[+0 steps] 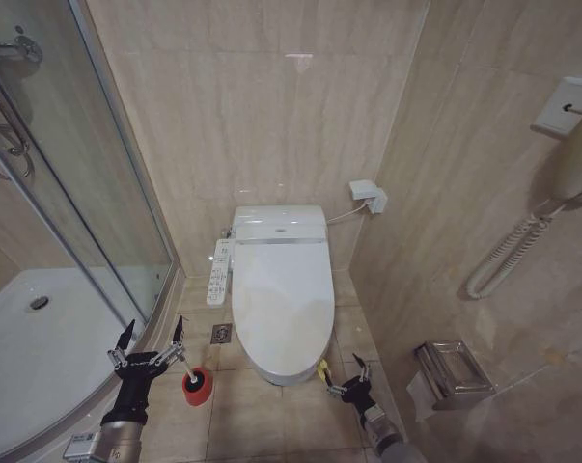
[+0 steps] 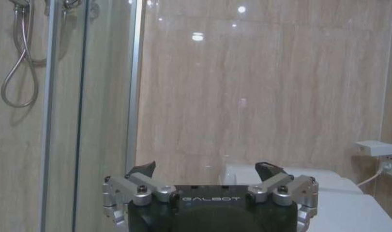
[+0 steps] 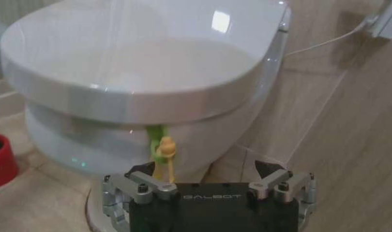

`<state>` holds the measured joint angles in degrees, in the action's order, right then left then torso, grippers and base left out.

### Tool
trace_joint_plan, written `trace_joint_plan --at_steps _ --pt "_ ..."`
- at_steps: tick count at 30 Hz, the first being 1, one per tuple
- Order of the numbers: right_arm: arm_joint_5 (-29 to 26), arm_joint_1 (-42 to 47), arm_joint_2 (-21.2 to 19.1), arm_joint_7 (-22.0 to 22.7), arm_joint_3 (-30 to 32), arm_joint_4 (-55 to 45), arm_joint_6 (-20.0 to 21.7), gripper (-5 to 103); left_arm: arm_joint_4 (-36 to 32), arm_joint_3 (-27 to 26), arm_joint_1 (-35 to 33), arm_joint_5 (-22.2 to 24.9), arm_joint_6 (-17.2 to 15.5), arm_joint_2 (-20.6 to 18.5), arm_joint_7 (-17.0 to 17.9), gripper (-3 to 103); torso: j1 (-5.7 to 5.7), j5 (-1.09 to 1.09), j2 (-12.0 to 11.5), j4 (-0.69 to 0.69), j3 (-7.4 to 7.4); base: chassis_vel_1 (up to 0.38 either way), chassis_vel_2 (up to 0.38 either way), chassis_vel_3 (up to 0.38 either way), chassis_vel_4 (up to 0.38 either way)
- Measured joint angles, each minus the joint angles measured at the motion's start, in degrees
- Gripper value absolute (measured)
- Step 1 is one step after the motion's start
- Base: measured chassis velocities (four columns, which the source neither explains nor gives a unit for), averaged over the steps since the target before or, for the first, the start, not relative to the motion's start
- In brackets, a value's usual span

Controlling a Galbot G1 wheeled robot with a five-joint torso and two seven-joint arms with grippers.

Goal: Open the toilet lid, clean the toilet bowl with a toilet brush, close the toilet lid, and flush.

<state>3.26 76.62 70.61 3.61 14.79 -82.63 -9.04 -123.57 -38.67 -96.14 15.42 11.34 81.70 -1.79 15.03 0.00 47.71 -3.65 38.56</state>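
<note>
The toilet lid (image 1: 282,294) lies shut over the toilet bowl (image 3: 80,140), glossy and white. A yellow-green strap (image 3: 162,146) hangs from the lid's front edge. My right gripper (image 1: 345,373) is low at the front right of the toilet, open. In the right wrist view the right gripper (image 3: 205,170) sits just short of the strap, which hangs nearer one finger. The toilet brush (image 1: 186,370) stands in its red holder (image 1: 197,385) on the floor left of the bowl. My left gripper (image 1: 153,336) is open, fingers up, just left of the brush handle.
A glass shower enclosure (image 1: 97,193) and white shower tray (image 1: 40,347) fill the left. A button panel (image 1: 218,270) hangs on the bowl's side, with a floor drain (image 1: 221,334) below. A paper holder (image 1: 452,371) and wall phone (image 1: 570,154) are on the right wall.
</note>
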Motion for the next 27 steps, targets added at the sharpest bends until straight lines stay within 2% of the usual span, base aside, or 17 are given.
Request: trace_joint_plan --at_steps 13,27 --pt "0.7 -1.1 -0.9 -0.2 -1.3 2.4 -0.4 100 0.0 0.0 0.0 0.0 0.0 0.0 0.0 100 0.00 0.00 0.0 0.00 0.00 0.000 0.000 0.000 0.000" --pt "1.8 -3.8 1.6 -0.2 -1.4 6.7 -1.0 100 0.0 0.0 0.0 0.0 0.0 0.0 0.0 100 0.00 0.00 0.0 0.00 0.00 0.000 0.000 0.000 0.000"
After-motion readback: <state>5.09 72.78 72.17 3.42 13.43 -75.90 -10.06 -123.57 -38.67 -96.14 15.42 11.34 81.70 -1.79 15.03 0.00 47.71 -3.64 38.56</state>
